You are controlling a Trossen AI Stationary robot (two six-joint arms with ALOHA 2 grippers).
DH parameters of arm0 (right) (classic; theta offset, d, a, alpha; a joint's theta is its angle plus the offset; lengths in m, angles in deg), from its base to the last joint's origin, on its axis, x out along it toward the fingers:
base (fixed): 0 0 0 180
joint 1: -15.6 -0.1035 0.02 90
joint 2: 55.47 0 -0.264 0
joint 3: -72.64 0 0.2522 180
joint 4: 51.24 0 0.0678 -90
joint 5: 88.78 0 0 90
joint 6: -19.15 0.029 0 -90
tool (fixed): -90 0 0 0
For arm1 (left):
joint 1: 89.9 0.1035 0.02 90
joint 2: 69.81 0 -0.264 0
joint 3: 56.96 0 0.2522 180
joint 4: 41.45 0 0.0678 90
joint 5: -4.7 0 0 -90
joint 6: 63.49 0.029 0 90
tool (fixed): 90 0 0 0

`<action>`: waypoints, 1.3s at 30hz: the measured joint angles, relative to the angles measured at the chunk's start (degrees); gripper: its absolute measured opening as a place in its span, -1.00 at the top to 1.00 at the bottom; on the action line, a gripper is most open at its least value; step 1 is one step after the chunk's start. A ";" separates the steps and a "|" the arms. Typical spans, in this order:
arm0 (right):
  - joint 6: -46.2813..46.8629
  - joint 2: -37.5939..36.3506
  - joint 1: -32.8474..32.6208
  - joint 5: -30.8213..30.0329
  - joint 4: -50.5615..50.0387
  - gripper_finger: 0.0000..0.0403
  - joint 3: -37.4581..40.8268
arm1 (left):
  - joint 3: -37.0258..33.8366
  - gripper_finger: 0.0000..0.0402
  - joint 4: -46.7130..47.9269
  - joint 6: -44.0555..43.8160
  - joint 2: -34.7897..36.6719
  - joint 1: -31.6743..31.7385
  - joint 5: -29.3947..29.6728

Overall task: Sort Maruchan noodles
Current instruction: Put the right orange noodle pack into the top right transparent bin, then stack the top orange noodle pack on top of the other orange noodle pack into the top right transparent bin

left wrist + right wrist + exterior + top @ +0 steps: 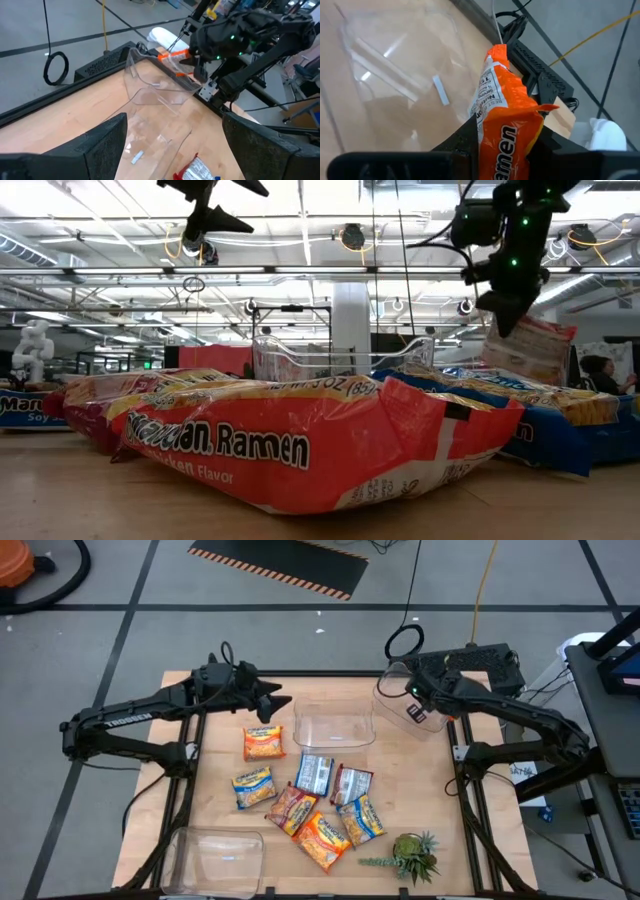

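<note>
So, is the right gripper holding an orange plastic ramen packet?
Yes, the right gripper is shut on an orange plastic ramen packet, pinched between its dark fingers.

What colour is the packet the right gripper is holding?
Orange, with white lettering; the packet shows best in the right wrist view, pinched in the right gripper.

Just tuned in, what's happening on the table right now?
The right gripper has its fingers shut on an orange ramen packet, held up over the clear bin at the table's far right corner. The left gripper hangs open near the far edge, beside a second clear bin. Seven packets lie loose mid-table; a third bin sits at the near left, empty.
</note>
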 joint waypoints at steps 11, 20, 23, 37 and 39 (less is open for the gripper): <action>-0.49 0.11 0.02 -0.15 4.72 0.31 3.92 | 0.00 -0.65 0.03 0.38 -0.02 0.05 0.00; 2.22 0.11 0.02 3.55 8.46 0.18 5.67 | 0.00 -0.65 0.06 1.64 -0.02 0.26 0.02; 2.91 0.11 0.02 8.63 10.18 0.18 5.67 | 0.00 -0.65 0.10 1.93 -0.02 0.26 0.02; 16.70 -0.17 -0.05 20.70 11.20 0.17 4.83 | 0.00 -0.65 0.39 4.04 -0.02 0.26 -0.37; 18.65 -0.28 -0.18 23.73 11.44 0.17 3.79 | 0.00 -0.65 1.04 2.98 -0.02 0.26 -0.48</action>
